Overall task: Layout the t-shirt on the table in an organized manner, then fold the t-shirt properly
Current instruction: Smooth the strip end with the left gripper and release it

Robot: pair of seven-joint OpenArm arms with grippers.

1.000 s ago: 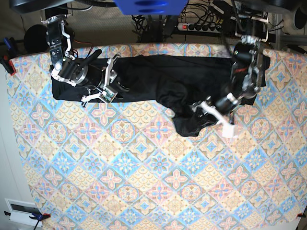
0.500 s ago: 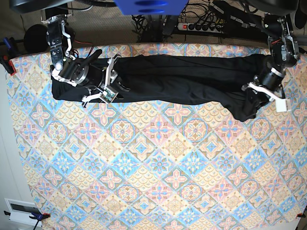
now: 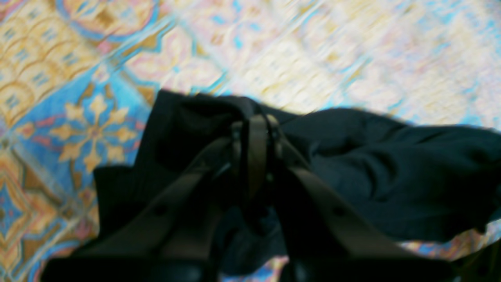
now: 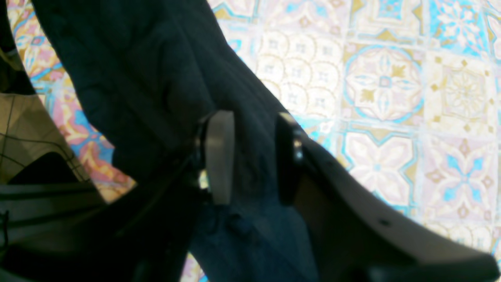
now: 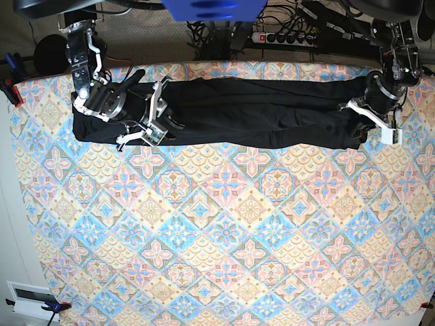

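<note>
As we scan from the base view, lines follow:
desk: desk [image 5: 224,238] fills most of the view, covered in a cloth of pastel blue, pink and yellow diamond tiles with flower motifs; most of that cloth lies bare.
room: beyond the far edge we see a power strip [image 5: 285,38] and loose cables on the floor; a blue part [image 5: 212,8] hangs at top centre.
t-shirt: t-shirt [image 5: 258,112], plain black, lies stretched in a long narrow band along the far edge, running almost from one side to the other.
left arm: reaches in from the far corner on the base view's right, wrist angled down at the band's end.
left gripper: left gripper [image 3: 256,129] pinched tight on a bunched end of the t-shirt, jaws together; wrist view blurred.
right arm: hovers over the band's other end.
right gripper: right gripper [image 4: 250,152] partly open, jaws empty, well above the fabric.
</note>
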